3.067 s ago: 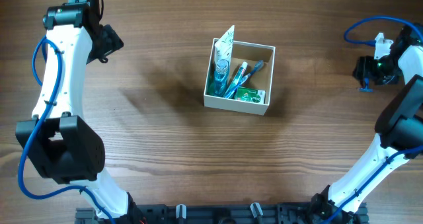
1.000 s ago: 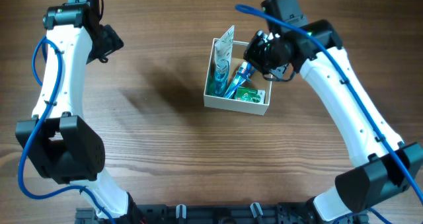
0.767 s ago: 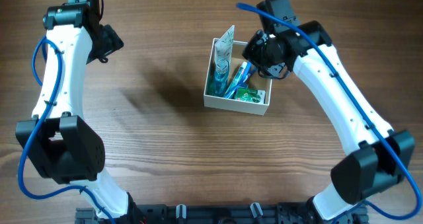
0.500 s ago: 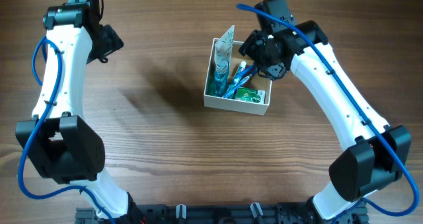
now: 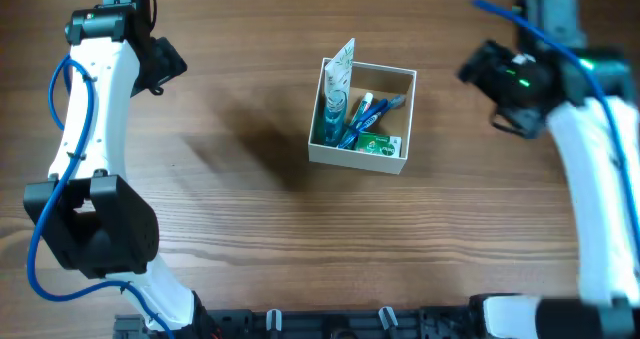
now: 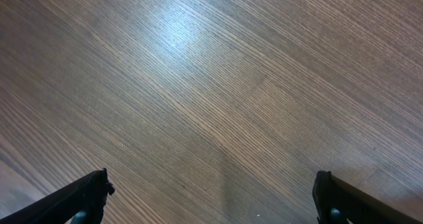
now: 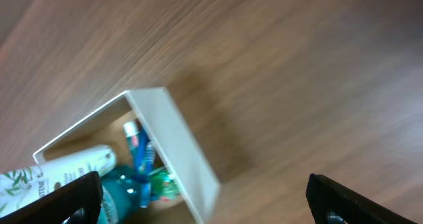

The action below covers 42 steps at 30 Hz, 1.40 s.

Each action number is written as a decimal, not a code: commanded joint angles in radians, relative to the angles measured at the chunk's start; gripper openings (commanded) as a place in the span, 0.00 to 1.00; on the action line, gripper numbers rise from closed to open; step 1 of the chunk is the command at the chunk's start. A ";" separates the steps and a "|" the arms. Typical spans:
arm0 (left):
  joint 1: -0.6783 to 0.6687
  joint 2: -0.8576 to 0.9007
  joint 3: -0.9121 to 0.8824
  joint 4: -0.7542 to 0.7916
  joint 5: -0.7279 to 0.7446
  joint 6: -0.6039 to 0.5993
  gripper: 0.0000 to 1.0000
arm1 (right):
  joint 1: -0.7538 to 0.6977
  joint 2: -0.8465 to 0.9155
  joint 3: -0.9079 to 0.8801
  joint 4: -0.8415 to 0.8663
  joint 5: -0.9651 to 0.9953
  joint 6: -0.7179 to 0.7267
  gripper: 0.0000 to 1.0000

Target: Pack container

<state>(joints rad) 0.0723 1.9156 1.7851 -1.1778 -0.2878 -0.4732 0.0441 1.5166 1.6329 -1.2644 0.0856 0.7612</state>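
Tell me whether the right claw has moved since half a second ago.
Yes. The right claw was over the far right corner of the container; it has pulled away to the right and now hangs over the table, well apart from it.

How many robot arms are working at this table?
2. The left arm stretches up the left side; the right arm stands at the right edge. Neither touches the box between them.

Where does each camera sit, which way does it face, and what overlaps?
Overhead: above the table, looking straight down; left arm, right arm, container show.
Left wrist: on the left gripper, facing bare wood; fingertips show.
Right wrist: on the right gripper, facing the container obliquely; fingertips show.
Shared: overhead and right wrist see the container.
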 commanded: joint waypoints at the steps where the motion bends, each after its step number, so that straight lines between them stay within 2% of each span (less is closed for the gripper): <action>1: 0.004 0.004 0.001 0.000 -0.009 -0.003 1.00 | -0.040 -0.130 0.005 -0.059 0.080 -0.062 1.00; 6: 0.004 0.004 0.001 0.000 -0.009 -0.003 1.00 | -0.045 -0.243 0.005 -0.118 0.141 -0.087 1.00; 11: 0.004 0.004 0.001 0.000 -0.009 -0.003 1.00 | -0.045 -0.298 0.005 -0.102 0.150 -0.087 1.00; 30: 0.004 0.004 0.001 0.000 -0.009 -0.003 1.00 | -0.045 -0.241 0.005 -0.115 0.149 -0.079 1.00; 34: 0.004 0.004 0.001 0.000 -0.009 -0.003 1.00 | -0.045 -0.237 0.005 -0.113 0.073 -0.078 1.00; 42: 0.004 0.004 0.001 0.000 -0.009 -0.003 1.00 | -0.045 -0.253 0.003 -0.063 0.083 -0.202 1.00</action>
<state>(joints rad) 0.0723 1.9156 1.7851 -1.1778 -0.2878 -0.4732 0.0029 1.2736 1.6329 -1.3697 0.1749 0.6472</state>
